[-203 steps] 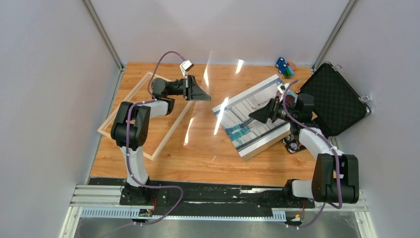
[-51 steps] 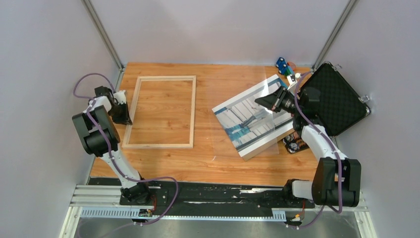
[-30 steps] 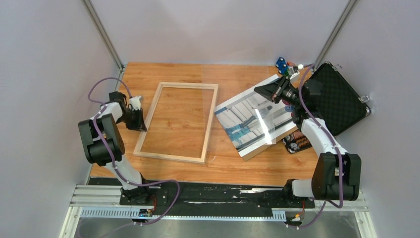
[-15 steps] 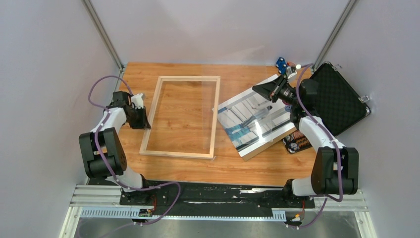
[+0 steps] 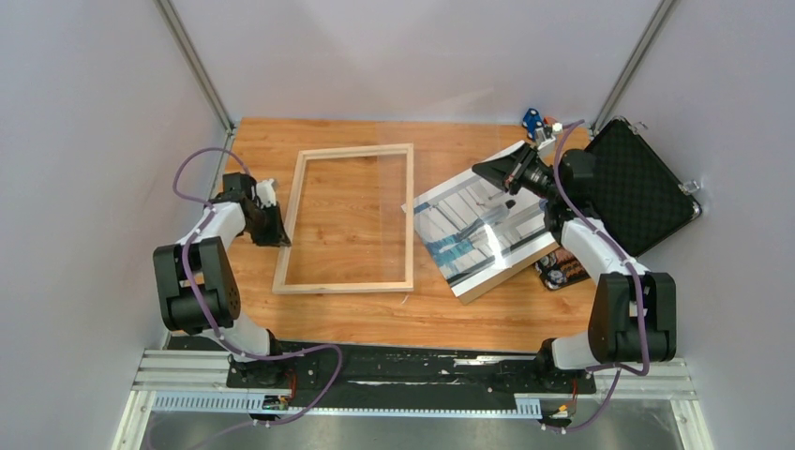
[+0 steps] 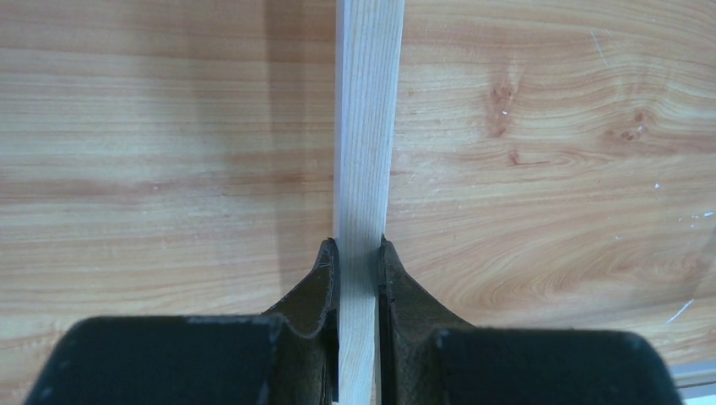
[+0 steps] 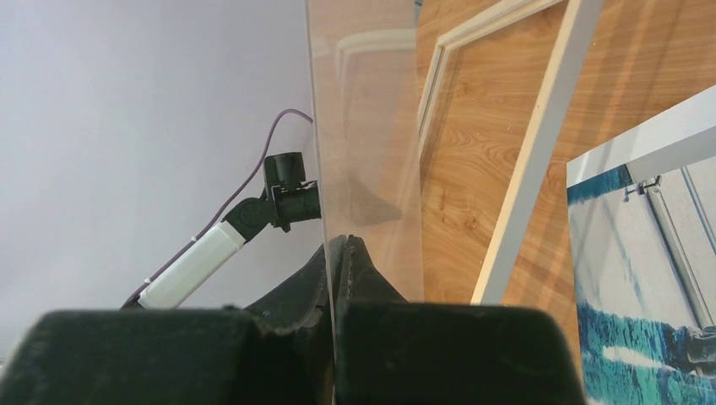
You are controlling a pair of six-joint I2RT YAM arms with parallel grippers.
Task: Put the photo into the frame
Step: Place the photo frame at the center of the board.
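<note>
The clear pane [image 7: 363,126], pinched edgewise in the right jaws, may slip beside the frame [image 6: 368,126], which the left jaws pinch.

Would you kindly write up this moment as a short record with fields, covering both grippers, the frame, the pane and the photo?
left gripper: shut on the frame's left rail
right gripper: shut on one edge of the clear pane
frame: held just above the table, with bare wood showing through its opening
clear pane: held up off the table, apart from the frame
photo: face up on the table, right of the frame, not yet in it
black case: open, at the table's right edge
</note>
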